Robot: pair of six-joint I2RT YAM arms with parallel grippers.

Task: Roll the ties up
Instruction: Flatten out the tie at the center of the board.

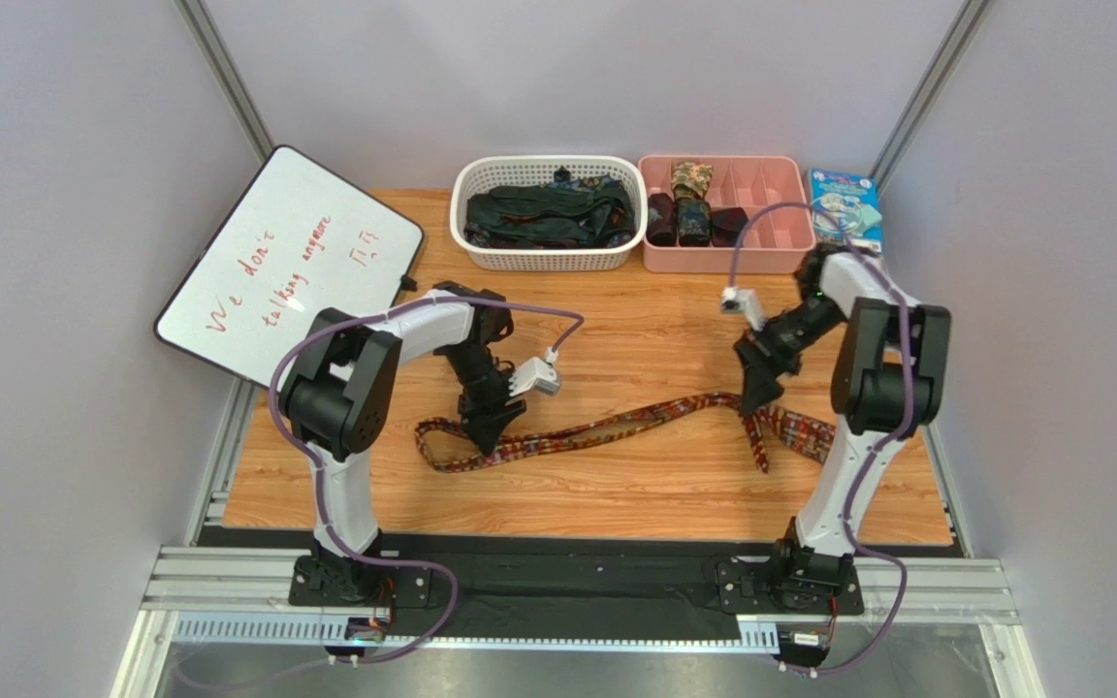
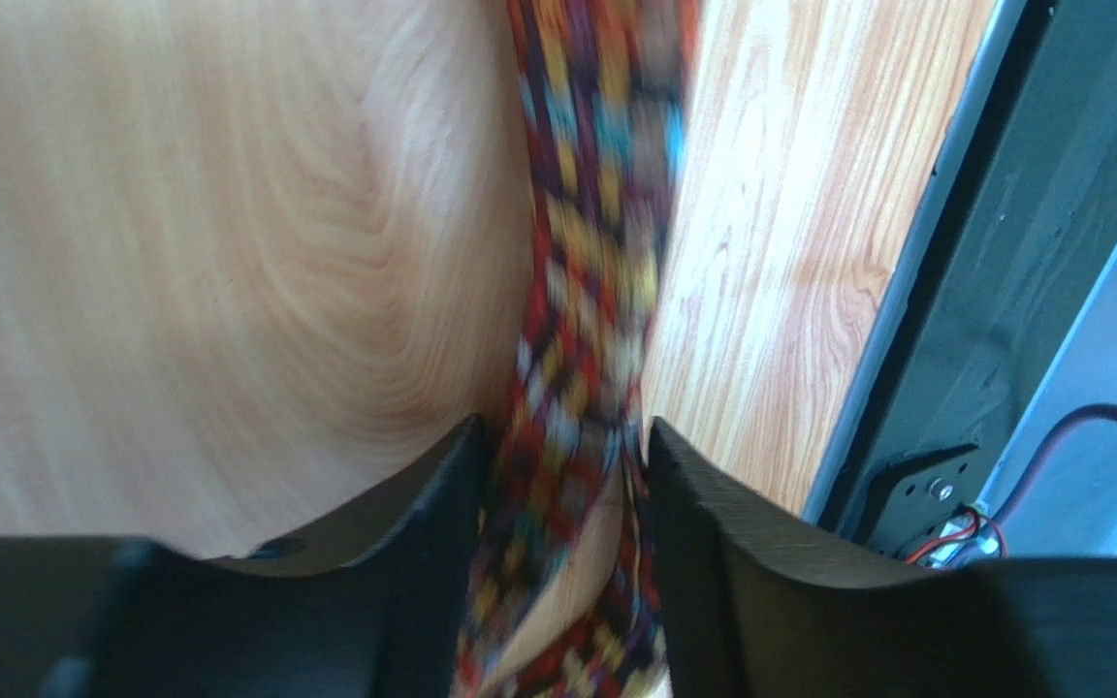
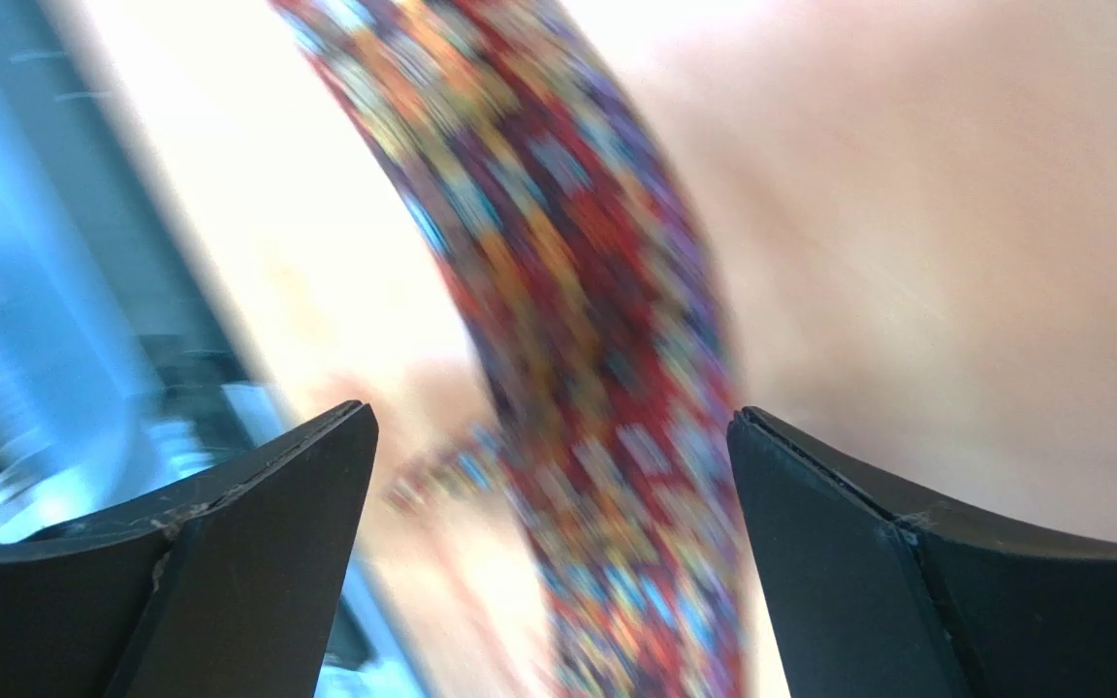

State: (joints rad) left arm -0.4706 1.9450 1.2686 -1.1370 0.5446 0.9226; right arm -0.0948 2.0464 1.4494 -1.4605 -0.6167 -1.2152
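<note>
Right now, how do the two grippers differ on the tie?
The left gripper is about half open around the tie; the right gripper is wide open, the tie passing untouched between its jaws. The left gripper is by the tie's looped end, the right gripper by its broader end. Both point down at the same tie.

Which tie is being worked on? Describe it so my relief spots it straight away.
On the wooden table, look at the near half, between the left gripper and right gripper. The tie lies stretched out there. It alone has a busy red, orange and yellow pattern; the other ties sit in the white basket and pink tray at the back.
</note>
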